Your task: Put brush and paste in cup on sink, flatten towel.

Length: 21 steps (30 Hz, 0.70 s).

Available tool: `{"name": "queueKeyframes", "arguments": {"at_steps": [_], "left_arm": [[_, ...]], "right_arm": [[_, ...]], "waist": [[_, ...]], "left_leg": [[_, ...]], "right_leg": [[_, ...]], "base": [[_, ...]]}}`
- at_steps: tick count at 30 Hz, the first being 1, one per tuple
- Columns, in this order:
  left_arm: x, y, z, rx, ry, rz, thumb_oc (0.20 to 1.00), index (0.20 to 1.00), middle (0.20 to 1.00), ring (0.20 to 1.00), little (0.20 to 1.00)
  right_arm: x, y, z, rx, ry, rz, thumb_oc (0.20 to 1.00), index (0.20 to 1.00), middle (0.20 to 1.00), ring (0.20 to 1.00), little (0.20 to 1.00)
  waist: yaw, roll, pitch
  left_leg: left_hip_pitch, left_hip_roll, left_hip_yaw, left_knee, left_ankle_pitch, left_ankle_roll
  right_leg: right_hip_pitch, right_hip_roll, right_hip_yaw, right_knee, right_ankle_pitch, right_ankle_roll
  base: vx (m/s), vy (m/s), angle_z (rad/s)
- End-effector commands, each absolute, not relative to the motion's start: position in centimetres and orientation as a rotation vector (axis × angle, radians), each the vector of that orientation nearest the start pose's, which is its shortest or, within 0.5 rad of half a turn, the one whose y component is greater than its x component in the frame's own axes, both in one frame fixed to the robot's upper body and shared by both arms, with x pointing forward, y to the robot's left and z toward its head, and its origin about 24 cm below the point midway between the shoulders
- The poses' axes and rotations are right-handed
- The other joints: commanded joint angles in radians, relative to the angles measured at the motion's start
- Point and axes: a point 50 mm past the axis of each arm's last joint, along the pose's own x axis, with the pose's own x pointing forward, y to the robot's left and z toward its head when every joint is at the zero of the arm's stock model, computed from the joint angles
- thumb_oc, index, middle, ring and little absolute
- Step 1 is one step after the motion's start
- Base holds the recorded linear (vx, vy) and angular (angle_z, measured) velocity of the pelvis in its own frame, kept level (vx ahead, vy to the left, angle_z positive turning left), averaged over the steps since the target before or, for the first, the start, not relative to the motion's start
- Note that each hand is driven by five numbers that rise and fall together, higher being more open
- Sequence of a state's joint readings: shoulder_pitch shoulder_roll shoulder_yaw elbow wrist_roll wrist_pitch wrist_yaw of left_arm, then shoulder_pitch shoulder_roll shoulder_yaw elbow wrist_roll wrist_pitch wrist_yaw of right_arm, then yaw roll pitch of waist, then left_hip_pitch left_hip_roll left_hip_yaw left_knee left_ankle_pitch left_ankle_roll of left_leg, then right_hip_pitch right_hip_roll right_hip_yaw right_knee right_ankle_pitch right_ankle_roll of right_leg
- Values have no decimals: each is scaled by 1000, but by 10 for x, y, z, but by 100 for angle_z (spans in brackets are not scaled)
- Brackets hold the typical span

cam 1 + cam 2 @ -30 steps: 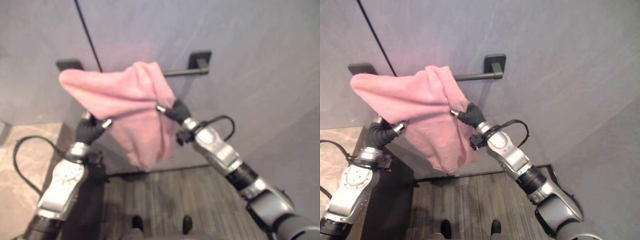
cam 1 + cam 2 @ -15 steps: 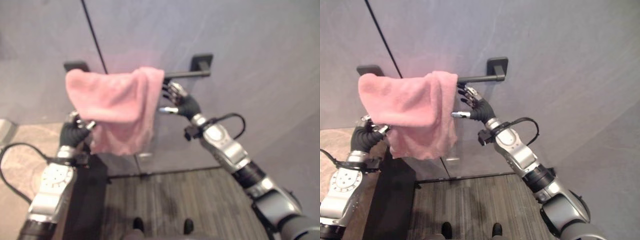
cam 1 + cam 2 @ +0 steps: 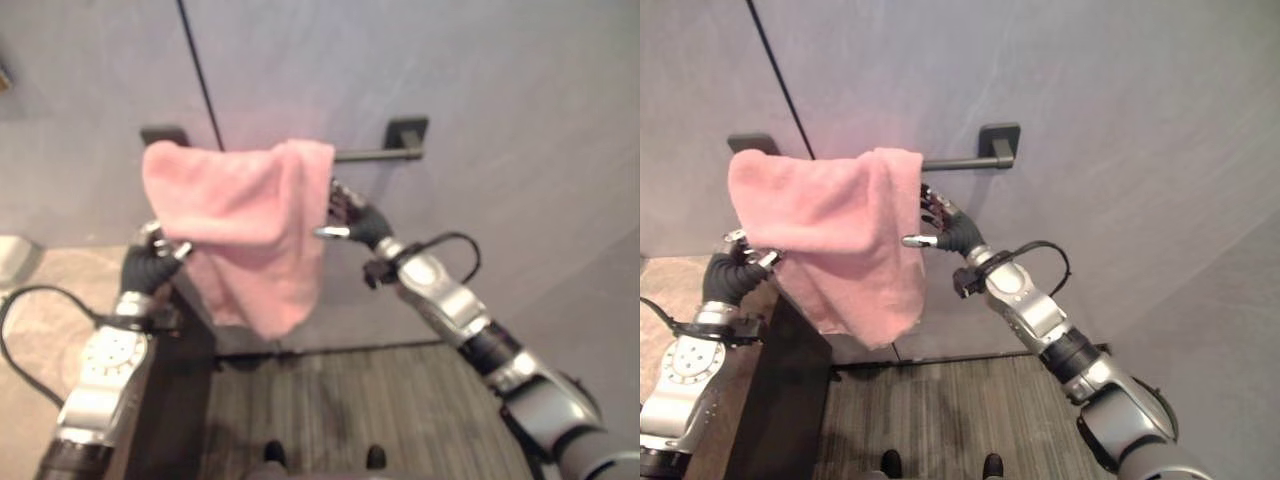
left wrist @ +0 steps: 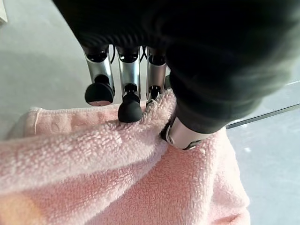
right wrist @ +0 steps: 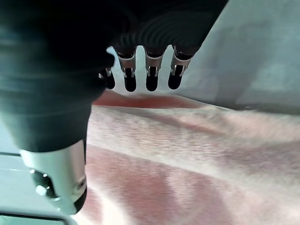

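The pink towel point(image 3: 830, 235) hangs bunched over the left half of the dark wall rail point(image 3: 960, 162), whose long axis runs from nine to three o'clock; its cloth is gathered toward the nine o'clock end and droops to a point at about six, leaving the rail's three o'clock stretch bare. The right hand point(image 3: 945, 228) sits just beside the towel's right edge, so the cloth lies at nine o'clock from its fingers point(image 5: 150, 77), which are straight and spread with the thumb out, holding nothing (in its wrist view the tips hover over the pink folds, and I cannot tell if they touch). The left hand point(image 3: 740, 262) is at the towel's lower left corner, fingers and thumb pinched onto the terry edge point(image 4: 140, 136). Judging by this, flattening turns on drawing the right edge toward three o'clock along the rail, and the right hand is the nearer one for that.
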<state>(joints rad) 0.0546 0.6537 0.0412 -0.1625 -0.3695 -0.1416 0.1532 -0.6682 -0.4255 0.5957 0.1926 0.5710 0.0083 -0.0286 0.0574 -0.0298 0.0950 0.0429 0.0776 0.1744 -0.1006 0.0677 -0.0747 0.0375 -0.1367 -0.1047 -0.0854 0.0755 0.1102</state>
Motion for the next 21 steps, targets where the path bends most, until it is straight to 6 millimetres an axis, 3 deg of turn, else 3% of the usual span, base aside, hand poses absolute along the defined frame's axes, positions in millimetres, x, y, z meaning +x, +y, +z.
{"name": "queueKeyframes", "arguments": {"at_steps": [1, 3, 4, 5, 15, 17, 20, 21], "left_arm": [[246, 264, 151, 345, -370, 87, 200, 200, 200, 200, 200], [247, 263, 152, 346, -374, 87, 200, 200, 200, 200, 200], [247, 263, 153, 347, -376, 85, 200, 200, 200, 200, 200], [247, 263, 153, 347, -376, 85, 200, 200, 200, 200, 200], [248, 258, 151, 332, -379, 72, 200, 200, 200, 200, 200], [248, 255, 153, 334, -392, 57, 200, 200, 200, 200, 200], [247, 247, 165, 248, -470, 50, 200, 200, 200, 200, 200], [249, 243, 150, 150, -417, 47, 200, 200, 200, 200, 200]], "right_arm": [[335, -47, 186, -39, -333, 638, 598, 598, 598, 598, 598], [334, -47, 187, -41, -339, 643, 373, 373, 373, 373, 373], [334, -47, 188, -44, -341, 641, 341, 341, 341, 341, 341], [334, -47, 188, -44, -341, 641, 206, 206, 206, 206, 206], [334, -55, 188, -74, -366, 607, 200, 200, 200, 200, 200], [333, -62, 193, -92, -397, 581, 200, 200, 200, 200, 200], [330, -90, 211, -96, -506, 471, 200, 200, 200, 200, 200], [332, -93, 201, -47, -469, 442, 200, 200, 200, 200, 200]], "waist": [[15, -53, -12], [15, -53, -12], [14, -54, -11], [14, -55, -11], [9, -54, -13], [5, -52, -13], [-14, -51, -13], [-21, -52, -12]], "left_leg": [[32, -27, -8, 13, -83, 35], [31, -28, -11, 13, -84, 36], [30, -29, -11, 13, -84, 36], [30, -30, -11, 13, -84, 36], [31, -39, -14, 13, -88, 41], [31, -40, -15, 13, -89, 43], [34, -43, -13, 13, -93, 46], [35, -44, -12, 13, -93, 47]], "right_leg": [[0, -108, -22, -2, 65, 75], [1, -108, -24, -2, 65, 75], [1, -109, -24, -2, 65, 75], [1, -109, -24, -2, 65, 76], [5, -116, -27, -2, 65, 77], [6, -117, -27, -2, 65, 78], [5, -120, -23, -2, 66, 80], [4, -122, -22, -2, 66, 81]], "base": [[0, 11, 4], [0, 6, 2], [0, 0, 0], [0, 0, 0], [-1, 4, 1], [0, 0, 0], [0, 0, 0], [0, 0, 0]]}}
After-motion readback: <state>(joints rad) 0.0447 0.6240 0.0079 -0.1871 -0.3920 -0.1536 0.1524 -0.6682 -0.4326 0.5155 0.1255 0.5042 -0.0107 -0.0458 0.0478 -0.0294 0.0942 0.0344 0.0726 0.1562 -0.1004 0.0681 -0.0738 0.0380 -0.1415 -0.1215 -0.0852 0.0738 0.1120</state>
